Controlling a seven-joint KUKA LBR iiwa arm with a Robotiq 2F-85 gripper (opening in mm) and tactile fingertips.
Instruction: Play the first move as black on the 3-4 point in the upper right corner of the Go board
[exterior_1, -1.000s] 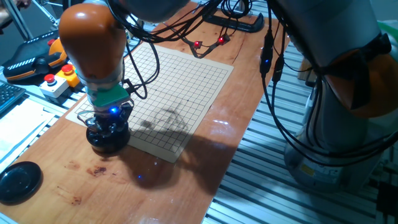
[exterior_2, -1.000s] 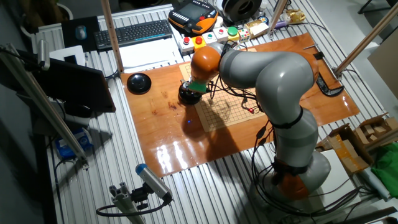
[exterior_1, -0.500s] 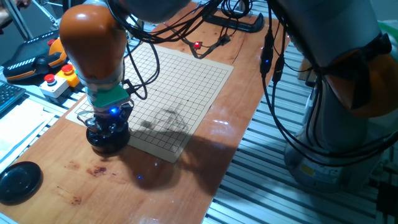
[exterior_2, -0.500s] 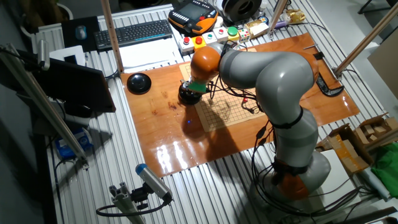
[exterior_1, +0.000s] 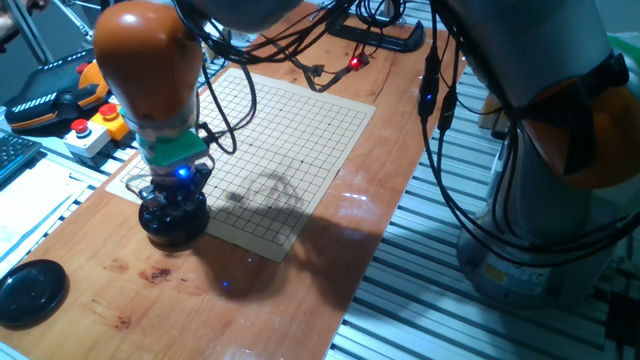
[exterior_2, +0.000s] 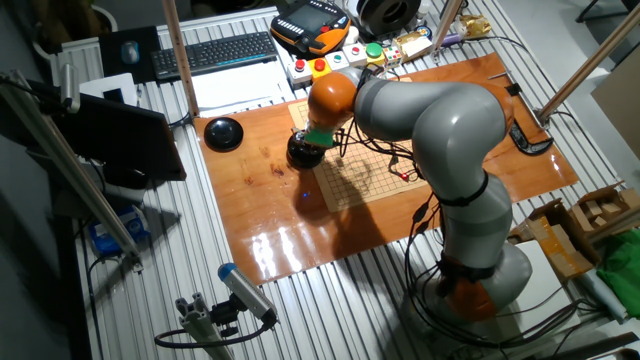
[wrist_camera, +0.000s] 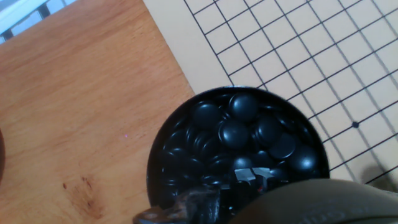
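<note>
A round black bowl (exterior_1: 170, 224) full of glossy black stones (wrist_camera: 236, 134) stands at the middle of the Go board's near edge. It also shows in the other fixed view (exterior_2: 299, 151), and its rim (wrist_camera: 154, 163) shows in the hand view. My gripper (exterior_1: 173, 198) reaches down into the bowl; its fingertips (wrist_camera: 245, 176) sit among the stones at the frame's bottom. I cannot tell whether one black stone is held. The board (wrist_camera: 298, 50) carries no stones; its 3-4 point looks like any other crossing and I cannot single it out.
A black round lid (exterior_1: 30, 290) lies on the wooden table left of the bowl. An emergency-stop box (exterior_1: 90, 130) and a teach pendant (exterior_1: 45, 95) sit beyond the board's left edge. Cables (exterior_1: 320, 70) hang over the board's far edge. A keyboard (exterior_2: 215, 52) lies at the far left.
The arm has stayed over the bowl. The bowl and the board have not moved.
</note>
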